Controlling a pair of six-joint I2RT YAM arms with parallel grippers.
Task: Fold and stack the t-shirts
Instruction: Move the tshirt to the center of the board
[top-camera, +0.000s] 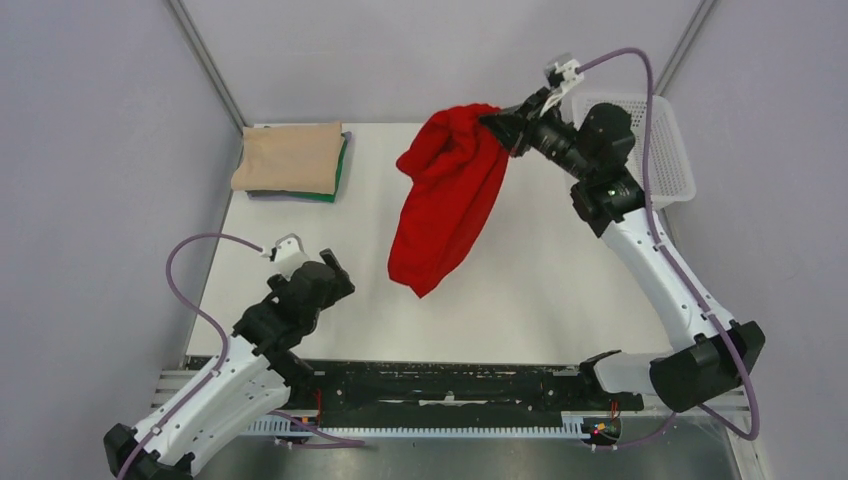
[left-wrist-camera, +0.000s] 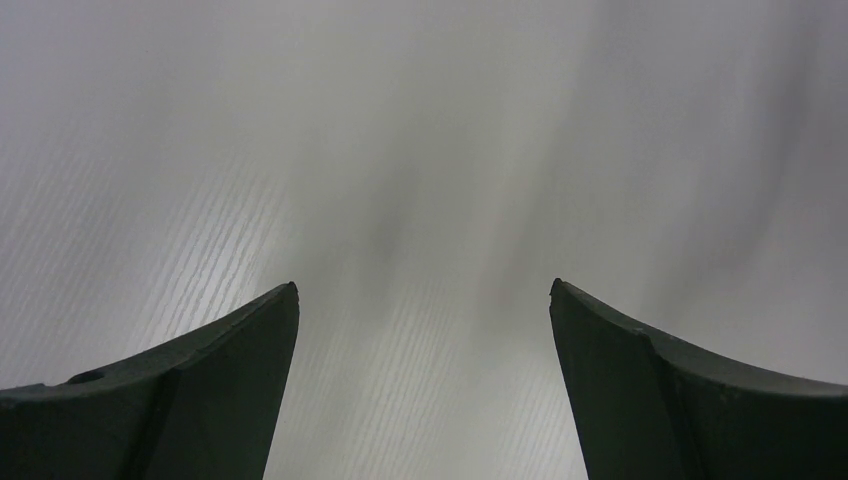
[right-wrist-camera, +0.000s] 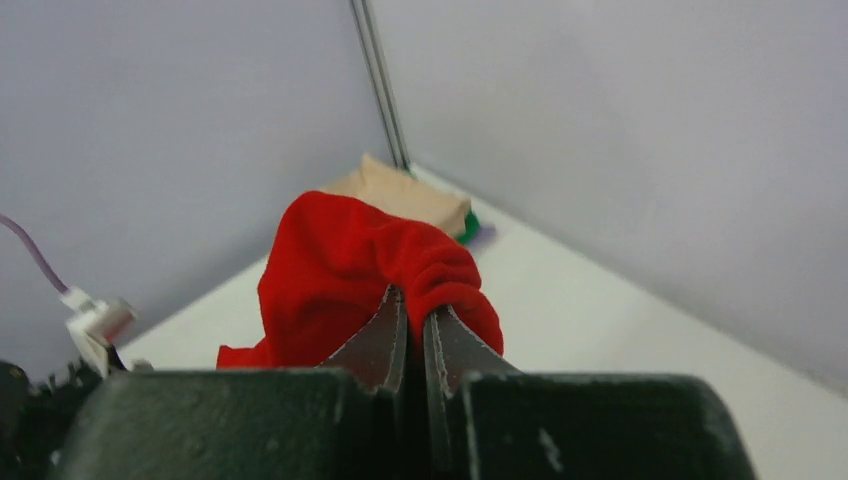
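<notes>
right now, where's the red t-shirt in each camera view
Top external: red t-shirt hangs upper centre from the right pincer.
Left wrist: not in it.
Right wrist: centre, clamped in the pincer.
Shared landmark: folded beige t-shirt, far corner.

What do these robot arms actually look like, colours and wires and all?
The left arm and right arm are white shells with chunky black joints. A thin purple cable loops along each, ending at a small white plug. The left claw and right claw each have two dark, curved fingers tapering to points.
</notes>
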